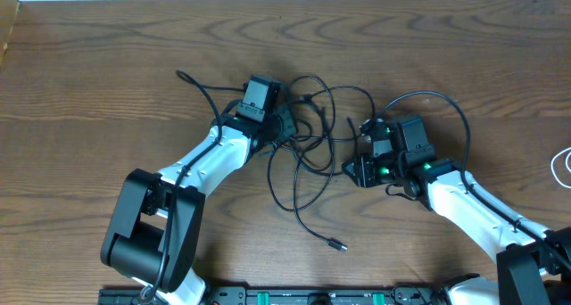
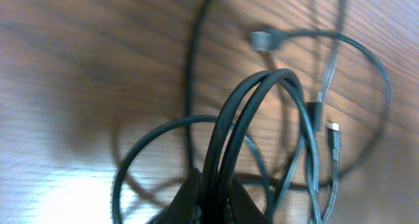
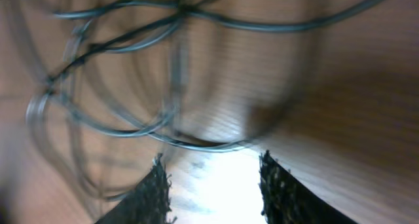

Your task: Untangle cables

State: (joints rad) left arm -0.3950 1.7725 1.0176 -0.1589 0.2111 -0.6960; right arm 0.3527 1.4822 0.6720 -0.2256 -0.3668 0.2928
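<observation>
Thin black cables (image 1: 308, 131) lie in a tangle of loops at the middle of the table. One plug end (image 1: 337, 245) trails toward the front and another end (image 1: 181, 74) reaches back left. My left gripper (image 1: 284, 125) sits at the tangle's left side. In the left wrist view it (image 2: 216, 201) is shut on two strands of a black cable loop (image 2: 258, 96), with small plugs (image 2: 262, 39) lying beyond. My right gripper (image 1: 354, 169) is at the tangle's right edge. In the right wrist view it (image 3: 213, 191) stands open with only bare table between the fingers (image 3: 154, 194), and blurred cable loops (image 3: 131, 129) lie just ahead.
A white cable (image 1: 562, 167) curls at the right edge of the table. A thicker black wire (image 1: 451, 109) arcs over my right arm. The left table edge (image 1: 7, 37) shows at the far left.
</observation>
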